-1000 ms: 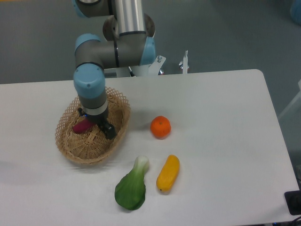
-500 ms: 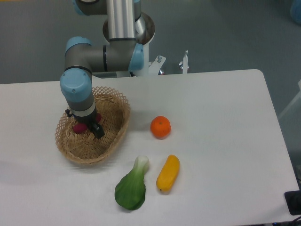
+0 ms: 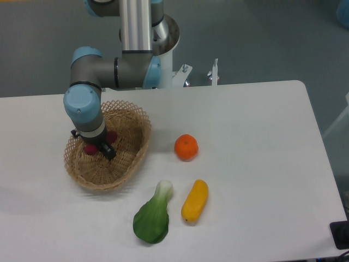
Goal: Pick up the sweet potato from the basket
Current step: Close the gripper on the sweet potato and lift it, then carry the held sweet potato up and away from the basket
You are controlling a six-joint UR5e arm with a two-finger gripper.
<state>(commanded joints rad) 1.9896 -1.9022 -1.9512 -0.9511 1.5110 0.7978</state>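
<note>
sweet potato lies right under the tool.

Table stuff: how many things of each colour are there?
Purple: 1, sweet potato
Tan: 1, basket
Orange: 1, orange
Yellow-orange: 1, oblong vegetable
Green: 1, leafy vegetable
Total: 5

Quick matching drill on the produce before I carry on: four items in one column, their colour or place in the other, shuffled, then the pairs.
Items:
1. sweet potato
2. orange
3. bok choy
4. yellow-orange vegetable

Descriptions:
A. green leaf, white stem, nearest the table's front edge
B. oblong, lying on the table just right of the leafy green
C. magenta, in the basket, mostly hidden under the gripper
D. round, on the table right of the basket

Pairs: 1-C, 2-D, 3-A, 4-B
</note>
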